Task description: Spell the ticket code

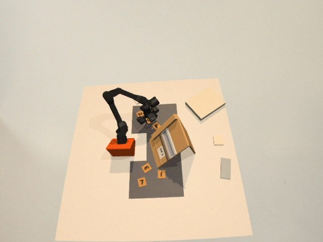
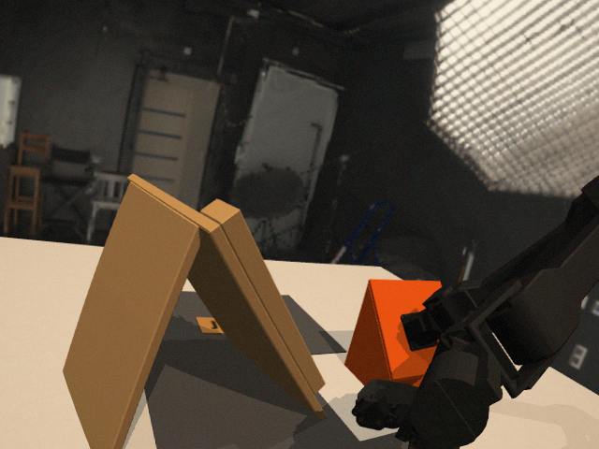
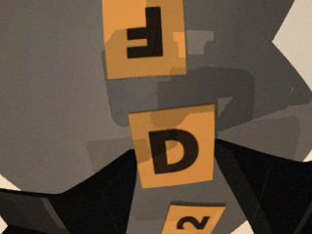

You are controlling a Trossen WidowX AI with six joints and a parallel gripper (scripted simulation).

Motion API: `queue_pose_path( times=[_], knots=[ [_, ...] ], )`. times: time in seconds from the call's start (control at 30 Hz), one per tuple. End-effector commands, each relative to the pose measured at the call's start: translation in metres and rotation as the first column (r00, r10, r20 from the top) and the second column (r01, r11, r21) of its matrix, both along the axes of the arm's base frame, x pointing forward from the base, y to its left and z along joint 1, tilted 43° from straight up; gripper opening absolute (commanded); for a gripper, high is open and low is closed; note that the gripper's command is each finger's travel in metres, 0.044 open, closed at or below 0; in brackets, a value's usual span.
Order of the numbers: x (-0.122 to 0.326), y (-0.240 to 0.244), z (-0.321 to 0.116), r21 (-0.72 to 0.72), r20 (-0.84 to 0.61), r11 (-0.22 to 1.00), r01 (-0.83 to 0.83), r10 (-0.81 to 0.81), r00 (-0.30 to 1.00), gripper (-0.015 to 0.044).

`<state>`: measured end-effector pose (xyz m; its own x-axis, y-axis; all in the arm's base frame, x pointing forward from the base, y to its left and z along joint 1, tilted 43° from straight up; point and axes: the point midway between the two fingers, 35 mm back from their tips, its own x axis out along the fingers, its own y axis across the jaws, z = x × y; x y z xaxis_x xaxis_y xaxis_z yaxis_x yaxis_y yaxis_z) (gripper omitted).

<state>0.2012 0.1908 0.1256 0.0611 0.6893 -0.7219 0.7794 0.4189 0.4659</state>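
My gripper is shut on the D tile, its fingers at the tile's left and right edges in the wrist view. The tile lies face up, low over the dark mat. The F tile lies between it and the board; the 2 tile lies on its other side. The J tile, a tile like a 3 and one like a 7 lie beyond the board. The rail shows no tiles. The ticket is too small to read surely.
The dark mat runs under the tiles and the tilted board. The orange arm base stands beside it. A large pale slab, a small pale square and a grey plate lie beyond the board on the counter.
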Motion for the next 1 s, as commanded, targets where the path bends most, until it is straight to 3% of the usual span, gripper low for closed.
queue_pose_path(
  times=[0.0,0.73,0.97],
  knots=[
    [0.000,-0.002,0.002,0.003,0.002,1.000,-0.003,0.003,1.000,0.0000],
    [-0.001,-0.012,0.009,-0.002,0.002,1.000,0.001,-0.001,1.000,0.0000],
    [0.033,-0.029,0.020,-0.012,0.115,0.995,0.100,-0.098,0.989,0.0000]
  ],
)
